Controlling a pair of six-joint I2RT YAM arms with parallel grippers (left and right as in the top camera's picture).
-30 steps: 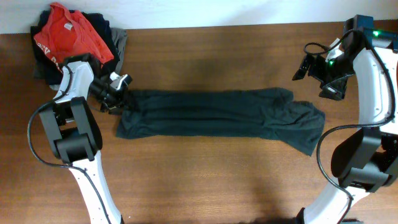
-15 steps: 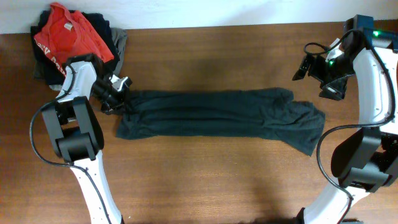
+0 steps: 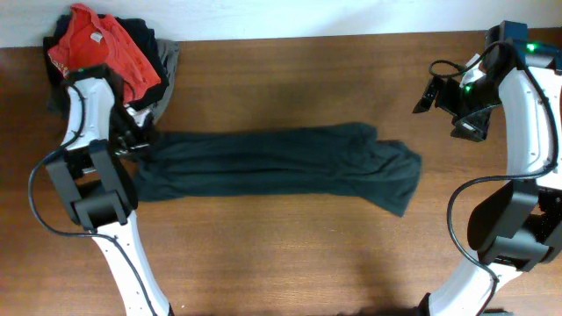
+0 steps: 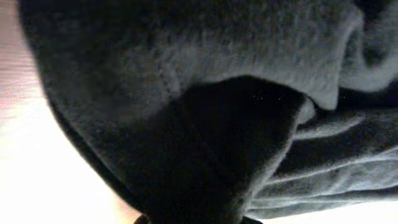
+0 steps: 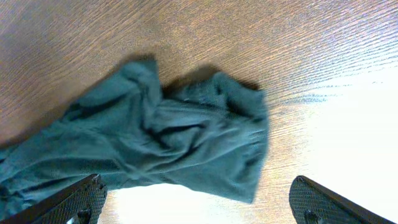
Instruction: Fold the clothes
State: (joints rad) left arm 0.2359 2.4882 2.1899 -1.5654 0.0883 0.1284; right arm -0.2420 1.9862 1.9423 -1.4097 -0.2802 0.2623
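Overhead, left end effector (image 3: 133, 139) pinched on the left end of the clothes (image 3: 272, 162) stretched across the tabletop (image 3: 281, 237), right end effector (image 3: 448, 112) spread wide, well apart from them.

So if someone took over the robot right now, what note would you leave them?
Left gripper: shut on the left end of the clothes.
Right gripper: open, empty, held up beyond their right end.
The clothes lie in a long wrinkled strip across the table; a pile with a red T-shirt sits at the back left.
Done: laid out lengthwise. Left: likely folding end to end.
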